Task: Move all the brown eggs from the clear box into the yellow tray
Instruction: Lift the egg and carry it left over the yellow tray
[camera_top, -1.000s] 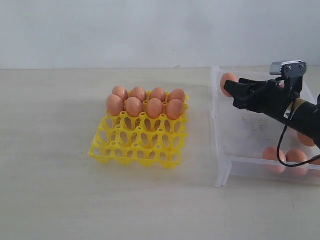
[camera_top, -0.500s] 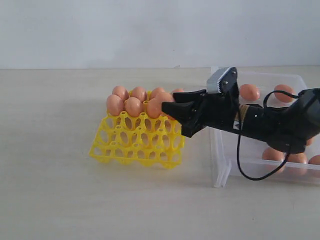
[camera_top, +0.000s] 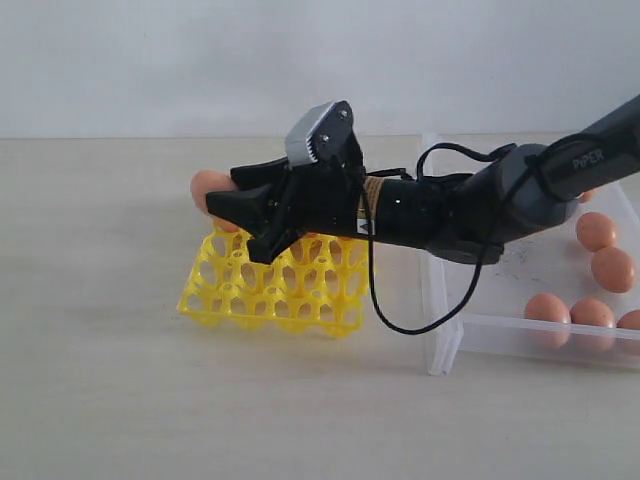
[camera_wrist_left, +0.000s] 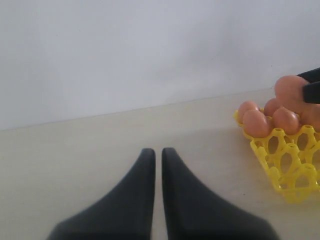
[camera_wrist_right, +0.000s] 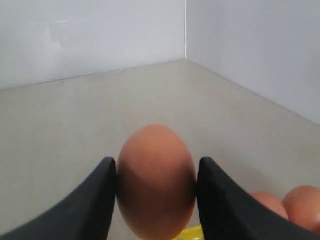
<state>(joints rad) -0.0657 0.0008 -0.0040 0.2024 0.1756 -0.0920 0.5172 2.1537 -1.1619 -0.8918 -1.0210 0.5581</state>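
My right gripper (camera_top: 226, 200) reaches across from the right and hangs over the far left part of the yellow tray (camera_top: 268, 296). It is shut on one brown egg (camera_top: 208, 186), which fills the gap between both fingers in the right wrist view (camera_wrist_right: 156, 182). The arm hides most of the eggs seated in the tray's far rows; some show in the left wrist view (camera_wrist_left: 256, 123). Several more brown eggs (camera_top: 597, 231) lie in the clear box (camera_top: 444, 342) at the right. My left gripper (camera_wrist_left: 158, 152) is shut on nothing, high over bare table left of the tray.
The right arm and its black cable (camera_top: 400, 322) span the gap between tray and box. The tray's near rows of cups (camera_top: 300, 305) hold nothing. A white wall stands behind the table.
The right arm has swung left from over the clear box to across the yellow tray, carrying a brown egg to the tray's far left corner.
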